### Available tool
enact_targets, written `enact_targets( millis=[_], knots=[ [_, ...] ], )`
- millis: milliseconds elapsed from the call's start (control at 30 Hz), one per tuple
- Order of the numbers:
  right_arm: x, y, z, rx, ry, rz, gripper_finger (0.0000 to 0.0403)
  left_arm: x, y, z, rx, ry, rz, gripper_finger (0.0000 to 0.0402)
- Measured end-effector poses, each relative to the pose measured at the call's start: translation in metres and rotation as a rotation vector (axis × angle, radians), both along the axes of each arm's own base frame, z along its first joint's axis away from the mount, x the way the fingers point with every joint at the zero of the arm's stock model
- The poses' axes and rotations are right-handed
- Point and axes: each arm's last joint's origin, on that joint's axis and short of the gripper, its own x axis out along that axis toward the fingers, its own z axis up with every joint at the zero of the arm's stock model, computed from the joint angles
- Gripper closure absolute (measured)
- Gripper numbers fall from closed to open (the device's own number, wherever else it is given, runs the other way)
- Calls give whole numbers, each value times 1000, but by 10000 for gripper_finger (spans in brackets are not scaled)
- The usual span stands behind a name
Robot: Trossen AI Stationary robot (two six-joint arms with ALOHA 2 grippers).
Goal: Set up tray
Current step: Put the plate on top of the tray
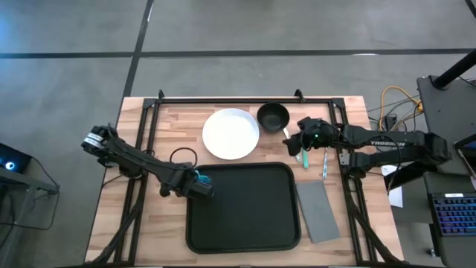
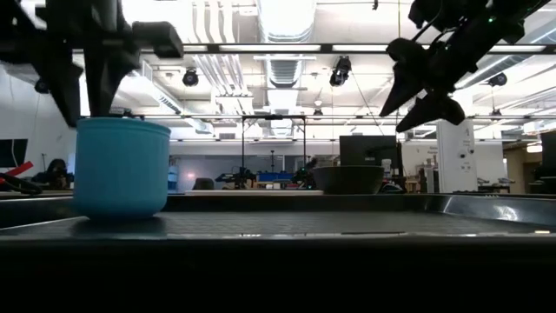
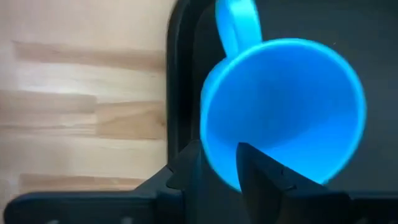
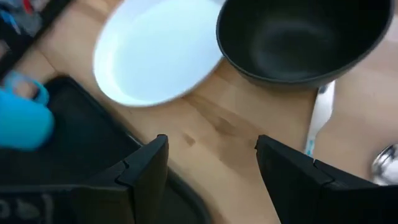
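A blue cup (image 3: 283, 106) with a handle (image 3: 236, 25) stands upright on the large black tray (image 1: 245, 216), in its far left corner. My left gripper (image 3: 217, 155) is just above the cup's rim and is part open; in the low view the cup (image 2: 122, 165) stands under this gripper (image 2: 91, 96). My right gripper (image 1: 296, 140) hangs open above the bare wood, right of the white plate (image 1: 231, 134) and near the black bowl (image 1: 273, 116). It touches nothing. In the right wrist view its fingers (image 4: 146, 168) stand wide apart. My left gripper is not holding the blue cup; it is over the rim wall (image 3: 221, 177) on the side opposite the handle. One finger (image 3: 261, 171) is over the cup's opening and the other (image 3: 186, 168) outside it. The fingers come from above, pointing down. The cup stands upright with its base on the tray.
Cutlery with teal handles (image 1: 302, 155) and another piece (image 1: 325, 162) lie on the wood right of the plate. A flat grey napkin (image 1: 318, 211) lies right of the tray. Most of the tray's floor (image 1: 253, 223) is bare. Black frame rails (image 1: 223, 99) run along the table's edges.
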Motion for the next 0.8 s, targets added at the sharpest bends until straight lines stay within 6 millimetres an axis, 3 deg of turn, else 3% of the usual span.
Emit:
enact_targets(
  millis=[267,467,633,800],
  knots=[
    [34,2,-9,-179,22,427,174,-2,1,49,31,32,-147,318],
    [60,-7,7,-296,120,387,174,-13,5,81,21,106,-229,317],
    [79,-9,15,-387,169,527,174,-14,6,96,38,44,-299,317],
    [97,-12,-1,-434,343,716,174,-13,4,94,46,47,-448,317]
  ],
)
